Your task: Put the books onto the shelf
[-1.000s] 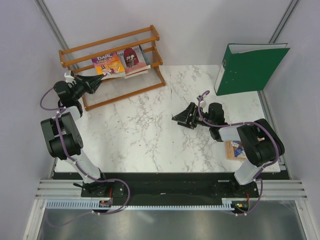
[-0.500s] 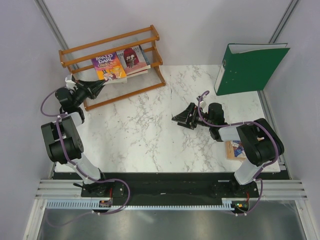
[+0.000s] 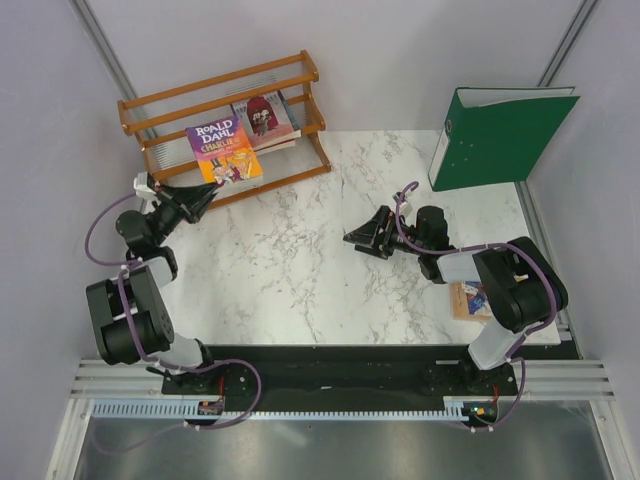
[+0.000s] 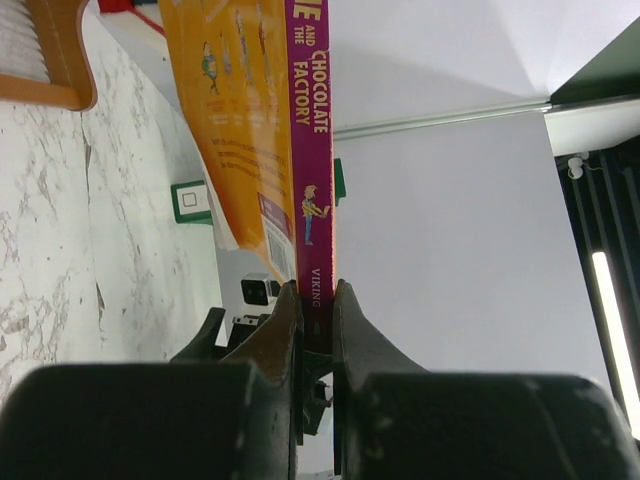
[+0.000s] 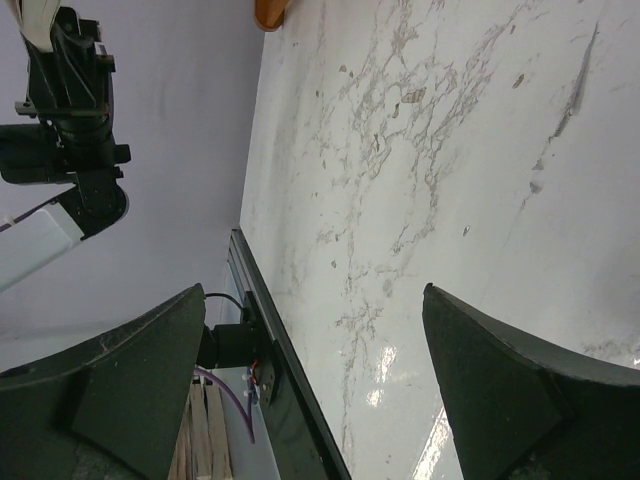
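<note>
My left gripper (image 3: 196,198) is shut on the lower edge of a yellow-and-purple book (image 3: 225,152), held in front of the shelf's lower slats. In the left wrist view its purple spine (image 4: 311,130) stands clamped between my fingers (image 4: 283,325). The shelf (image 3: 222,84) is an orange-brown slatted rack at the far left. A pink-maroon book (image 3: 266,116) leans on it, with more books behind. My right gripper (image 3: 363,238) hovers open over mid-table, nothing between its fingers (image 5: 130,370). An orange-brown book (image 3: 468,299) lies at the right edge, partly hidden under my right arm.
A big green ring binder (image 3: 498,136) stands at the far right against the wall. Grey walls close in the marble table (image 3: 290,270) on three sides. A black rail (image 3: 330,358) runs along the near edge.
My left gripper has drawn back toward the near edge, bringing the yellow-and-purple book off the shelf tier and forward. The right arm has stayed still.
</note>
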